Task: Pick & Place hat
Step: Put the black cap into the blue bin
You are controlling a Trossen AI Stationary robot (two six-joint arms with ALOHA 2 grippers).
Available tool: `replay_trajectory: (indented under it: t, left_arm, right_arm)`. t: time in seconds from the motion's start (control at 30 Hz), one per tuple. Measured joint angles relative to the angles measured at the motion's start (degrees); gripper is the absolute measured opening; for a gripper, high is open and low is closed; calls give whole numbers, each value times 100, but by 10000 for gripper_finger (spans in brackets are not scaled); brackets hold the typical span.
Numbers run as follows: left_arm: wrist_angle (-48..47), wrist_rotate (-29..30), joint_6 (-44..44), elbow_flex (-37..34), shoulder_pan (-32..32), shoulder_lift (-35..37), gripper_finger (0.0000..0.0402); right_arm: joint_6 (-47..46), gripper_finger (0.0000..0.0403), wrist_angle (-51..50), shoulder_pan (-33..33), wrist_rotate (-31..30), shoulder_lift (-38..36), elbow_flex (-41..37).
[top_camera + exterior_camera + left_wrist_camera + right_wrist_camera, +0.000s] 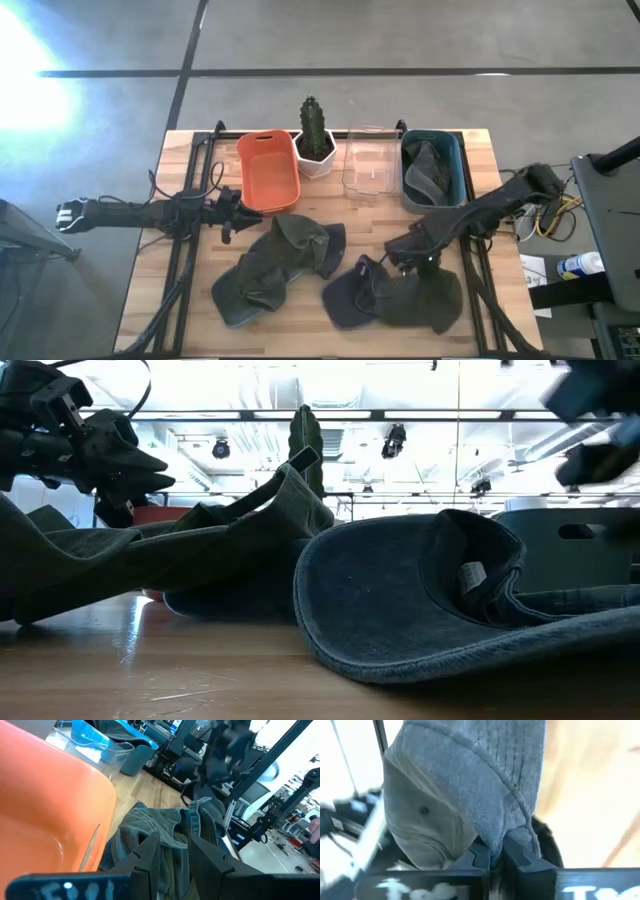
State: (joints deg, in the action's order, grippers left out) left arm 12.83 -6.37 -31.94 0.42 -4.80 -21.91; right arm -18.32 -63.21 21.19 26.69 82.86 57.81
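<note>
Along the table's twelve o'clock edge stand four containers: an orange plastic tub [268, 172] with nothing in it, a white faceted pot [316, 158] holding a dark green cactus [313, 123], a clear plastic box [368, 165] with nothing visible inside, and a blue-grey plastic bin [447, 152] with a crumpled grey hat [422, 172] lying in it. On the pale wooden slat table [160, 290] lie more soft caps: two olive-green cotton hats [272, 265] sprawled together toward seven o'clock, their crowns creased and folded, and a dark blue-grey denim cap [372, 293] toward five o'clock, brim flat on the wood, stitched seams and a small inner label showing in the low view. My right gripper [494, 856] sits at four o'clock, fingers clamped together on a fold of a separate grey-green hat's ribbed cloth. My left gripper [243, 208] hovers at nine o'clock, just beside the orange tub's near corner above the olive hats, its fingers [147, 851] apart.
</note>
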Motion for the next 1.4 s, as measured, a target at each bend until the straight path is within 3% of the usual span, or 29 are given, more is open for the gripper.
replay_trajectory:
  t: [0.2, 0.37, 0.53, 0.63, 0.67, 0.73, 1.1, 1.27, 1.4]
  left_arm:
    - [-18, 0, 0, -1, 0, -1, 94]
    - [-19, 2, 0, 0, 2, 0, 94]
    - [-18, 2, 0, 0, 2, 2, 94]
    - [-18, 2, 0, -1, 2, -1, 94]
    - [-17, 2, 0, 0, 1, 2, 94]
    - [-16, 2, 0, -2, 0, -1, 94]
    - [-88, 2, 0, -2, 0, 2, 94]
    - [-89, 2, 0, 0, 1, 2, 94]
    - [-92, 2, 0, 0, 0, 2, 94]
  right_arm:
    - [-2028, 9, -5, -270, -1491, -1382, 370]
    - [-4035, 9, -119, -295, -3711, -2547, 440]
    - [-5699, 9, -1377, -306, -6291, -3342, 377]
    - [-7018, 9, -2586, -373, -7226, -3615, 375]
    - [-7467, 9, -2734, -426, -7351, -3678, 335]
    - [-7465, 9, -2525, -622, -7448, -3948, 93]
    - [-8674, 8, -2586, -1803, -6387, -3946, -1317]
    - [-8111, 8, -2250, -2060, -5779, -3579, -1498]
    - [-7966, 8, -1937, -2091, -5998, -3279, -1369]
